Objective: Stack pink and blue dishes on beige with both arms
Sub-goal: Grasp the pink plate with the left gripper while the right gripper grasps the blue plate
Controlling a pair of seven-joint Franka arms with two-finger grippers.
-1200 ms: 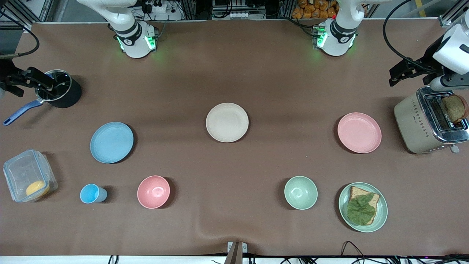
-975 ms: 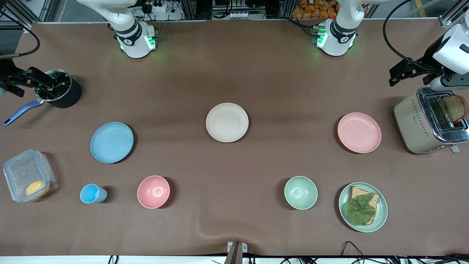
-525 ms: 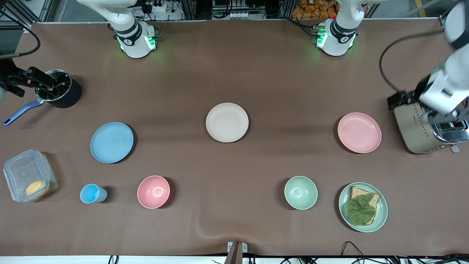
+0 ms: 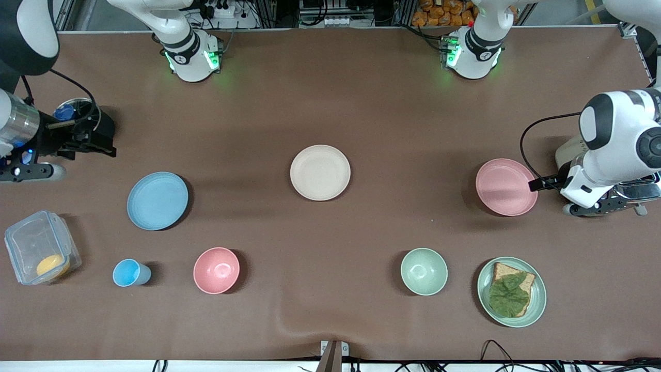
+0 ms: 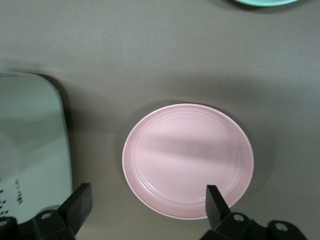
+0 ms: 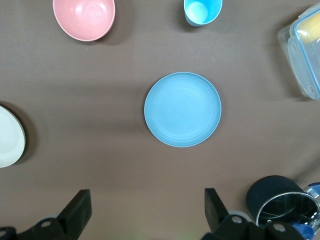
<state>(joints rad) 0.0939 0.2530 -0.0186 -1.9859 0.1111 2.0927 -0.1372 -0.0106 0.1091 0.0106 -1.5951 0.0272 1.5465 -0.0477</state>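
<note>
At mid-table the beige plate (image 4: 320,172) is sitting bare. The left gripper (image 5: 145,210), fingers spread, is hanging by the toaster (image 5: 30,155) over the pink plate's (image 4: 506,186) edge. The right gripper (image 6: 145,212), equally spread, is hanging near the half-hidden pot (image 4: 85,124); the blue plate (image 4: 157,200) is lying nearer the camera.

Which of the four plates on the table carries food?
The pale green plate, with bread and a lettuce leaf. The pink, blue and beige plates are bare.

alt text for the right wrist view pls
The blue plate lies bare on the brown table below the open right gripper. Around it are a pink bowl, a blue cup, a clear container, a black pot and the beige plate's edge.
</note>
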